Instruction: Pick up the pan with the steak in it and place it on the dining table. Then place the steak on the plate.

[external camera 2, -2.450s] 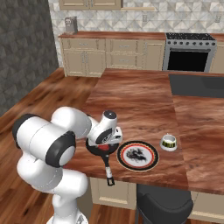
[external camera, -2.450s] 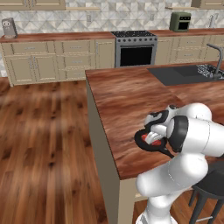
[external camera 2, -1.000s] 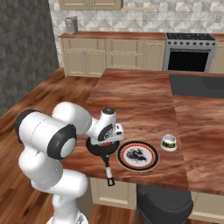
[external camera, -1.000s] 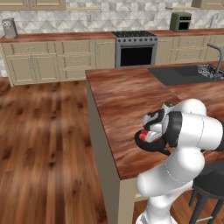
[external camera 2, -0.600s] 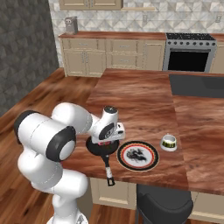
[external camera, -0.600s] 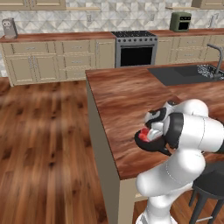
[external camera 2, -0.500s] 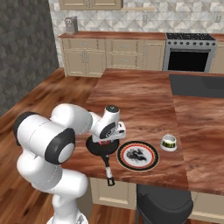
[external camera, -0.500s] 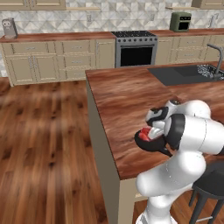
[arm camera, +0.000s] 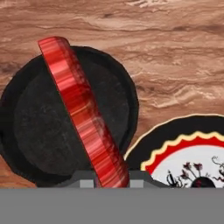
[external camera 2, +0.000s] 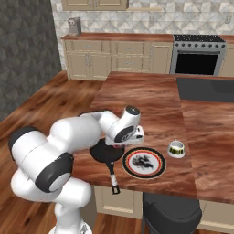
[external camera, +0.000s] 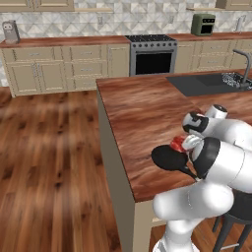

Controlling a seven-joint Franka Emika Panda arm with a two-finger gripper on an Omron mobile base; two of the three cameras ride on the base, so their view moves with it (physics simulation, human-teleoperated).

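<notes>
The black pan [external camera: 169, 158] sits near the front edge of the dining table [external camera: 138, 106], its thin handle [external camera 2: 112, 177] pointing toward the edge. My gripper [arm camera: 111, 177] is shut on the steak [arm camera: 83, 109]. The red marbled slab stands on edge between the fingers, over the pan [arm camera: 39, 131]. In the left base view the steak [external camera: 178, 143] shows as a red patch at the gripper [external camera: 184, 145], just above the pan's far rim. The plate [external camera 2: 144, 162] lies right beside the pan [external camera 2: 105, 153], and its rim [arm camera: 183, 131] nearly touches the pan's.
A small cup [external camera 2: 176, 149] stands just past the plate. A dark stool [external camera 2: 169, 212] is under the table's front edge. A black sink [external camera: 206, 83] is set into the table's far end. The stove [external camera: 152, 54] stands against the back wall.
The fingers have closed on the steak. The steak has come up a little off the pan's floor and now stands on edge. Pan and plate have not moved.
</notes>
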